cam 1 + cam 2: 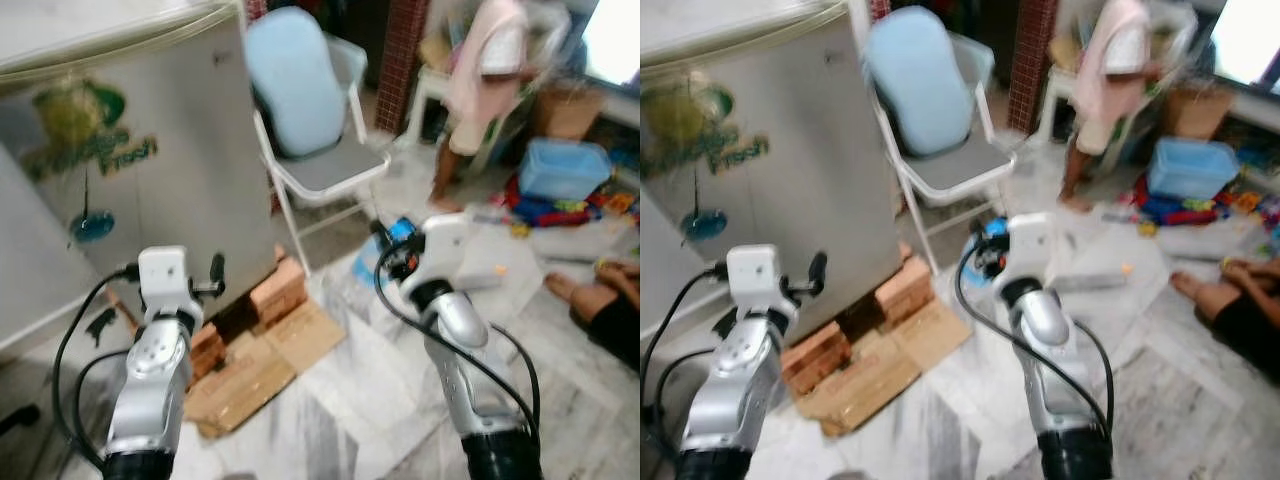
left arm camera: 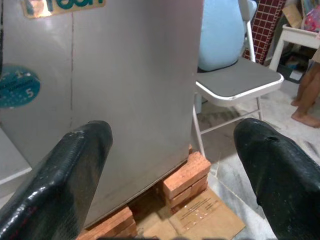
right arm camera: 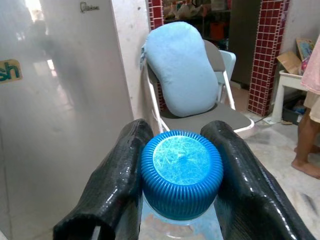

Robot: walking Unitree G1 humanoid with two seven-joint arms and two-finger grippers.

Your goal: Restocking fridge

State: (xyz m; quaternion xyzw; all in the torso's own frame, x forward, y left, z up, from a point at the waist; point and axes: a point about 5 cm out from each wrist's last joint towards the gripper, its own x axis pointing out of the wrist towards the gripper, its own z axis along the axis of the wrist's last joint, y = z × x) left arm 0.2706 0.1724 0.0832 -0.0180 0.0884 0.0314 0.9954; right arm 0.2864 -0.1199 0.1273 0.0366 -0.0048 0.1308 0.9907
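Note:
A silver fridge [image 1: 150, 150] stands at the left on red bricks [image 1: 280, 285], its door shut, with a green "Fresh" sticker on the front. My right gripper [image 3: 177, 200] is shut on a bottle with a ribbed blue cap [image 3: 181, 172], held up at mid-right of the head views; the cap [image 1: 402, 230] shows past the wrist there. Raised before the fridge's lower front, my left gripper [image 2: 175, 165] is open with nothing between its fingers [image 2: 70, 170].
A folding chair [image 1: 320, 165] with a pale blue cushion [image 1: 290, 80] stands right beside the fridge. Cardboard [image 1: 265, 365] lies on the floor by the bricks. A person [image 1: 480, 90] stands behind; another person's legs [image 1: 600, 300], a blue tub [image 1: 562, 167] and toys lie at right.

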